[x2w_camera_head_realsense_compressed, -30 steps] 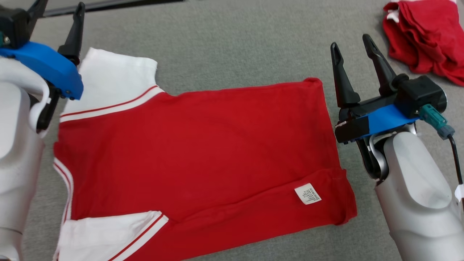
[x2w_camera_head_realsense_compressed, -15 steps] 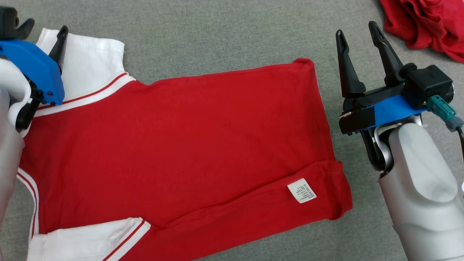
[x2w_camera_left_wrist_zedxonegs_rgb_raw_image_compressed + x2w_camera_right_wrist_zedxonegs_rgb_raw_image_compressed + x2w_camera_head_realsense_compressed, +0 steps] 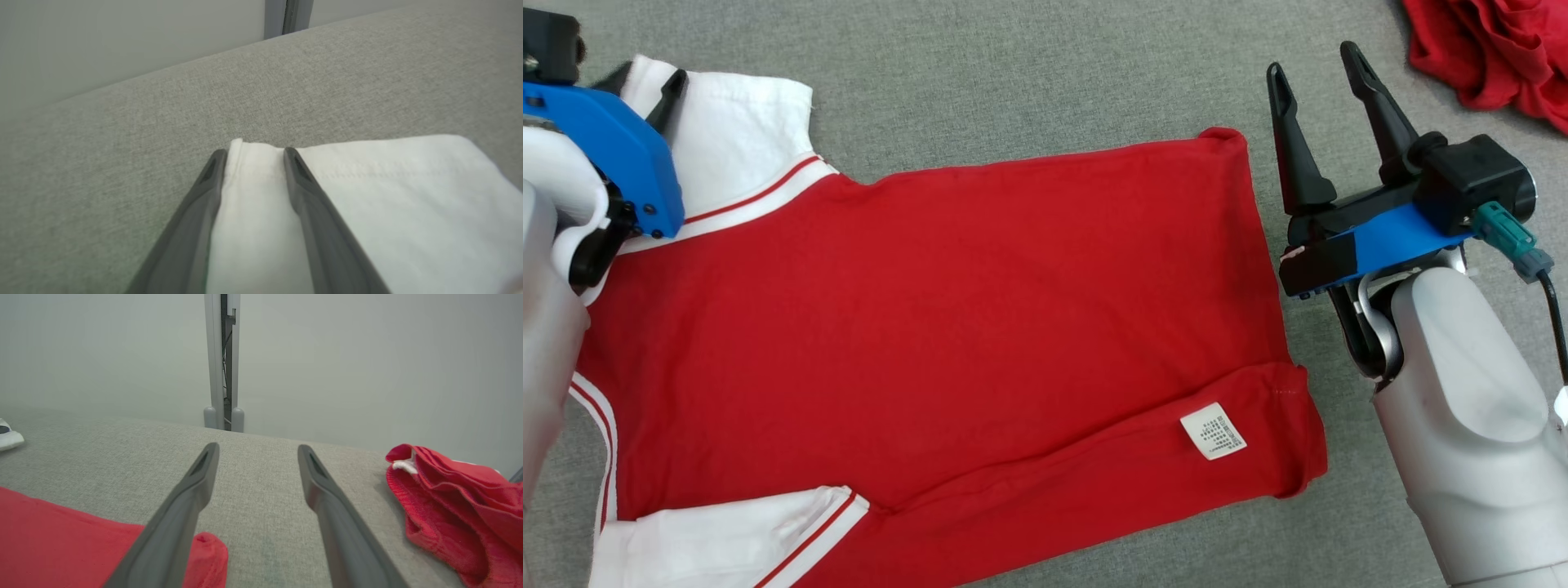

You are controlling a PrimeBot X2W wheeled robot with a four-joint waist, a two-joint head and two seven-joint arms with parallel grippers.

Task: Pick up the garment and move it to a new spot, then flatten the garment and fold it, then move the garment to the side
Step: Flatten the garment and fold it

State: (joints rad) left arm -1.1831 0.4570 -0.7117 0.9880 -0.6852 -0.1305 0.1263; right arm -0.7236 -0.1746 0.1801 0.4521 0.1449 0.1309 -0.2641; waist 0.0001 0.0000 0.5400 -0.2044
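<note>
My left jaws stand apart astride the far corner of the short white sleeve with a red stripe (image 3: 388,196). White cloth lies between them, not yet pinched as far as I can tell. That sleeve belongs to the red cotton T-shirt (image 3: 947,302), which is spread flat on the grey woven bench (image 3: 1029,90). Its long axis runs across me from the shoulders on my left to the hem on my right. I judge the coming fold turns on that: the left arm is already at the shoulder end, and the hem's far corner (image 3: 208,547) lies just beside and left of my right jaws. These are wide apart over bare bench and hold nothing. I count one spread garment, two white sleeves with the second (image 3: 727,539) nearest me, one white care label (image 3: 1214,430) near the hem, and one crumpled red cloth heap (image 3: 1494,57) well apart at the far right.
</note>
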